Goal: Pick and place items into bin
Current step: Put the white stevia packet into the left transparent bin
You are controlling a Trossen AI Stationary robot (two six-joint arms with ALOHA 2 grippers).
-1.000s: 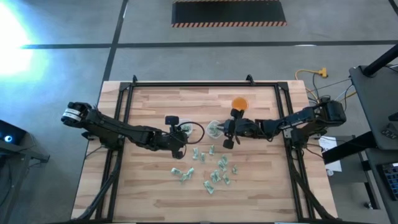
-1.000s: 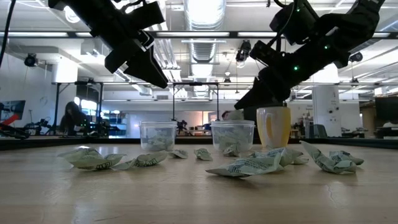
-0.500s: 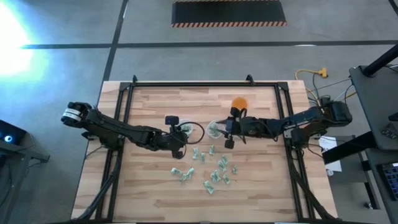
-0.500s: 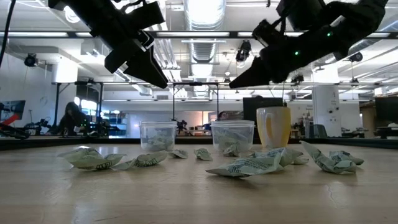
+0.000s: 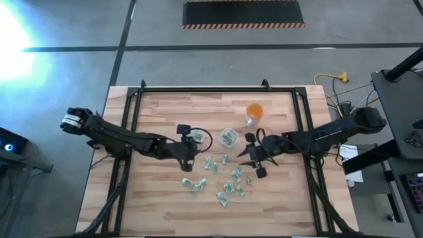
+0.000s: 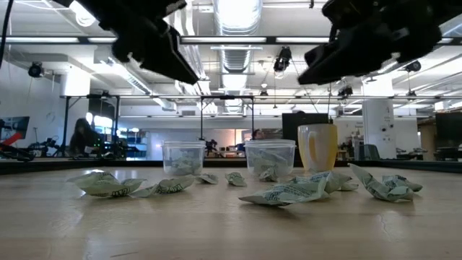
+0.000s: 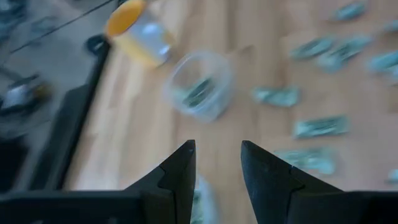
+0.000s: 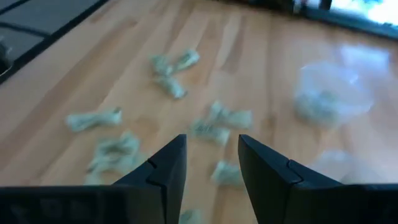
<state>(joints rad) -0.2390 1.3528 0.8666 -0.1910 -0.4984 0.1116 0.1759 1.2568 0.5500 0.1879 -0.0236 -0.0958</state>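
Observation:
Several tiny pale green-and-white items lie loose on the wooden table, seen at table height as crumpled pieces. Two clear cups stand beyond them, the left one and the right one, each with a few items inside. My left gripper hangs open in the air beside the left cup; ahead of its fingers I see the right cup. My right gripper hovers open above the far right of the scattered items, touching nothing.
An orange cup stands upright beyond the clear cups, seen also in the low view. A dark frame borders the table. Bare wood lies toward the near edge and at the left.
My right gripper has swung away from above the right clear cup toward the table's near edge and a little to the right, and now hangs over the loose items. My left gripper has risen slightly. The cups and loose items have stayed put.

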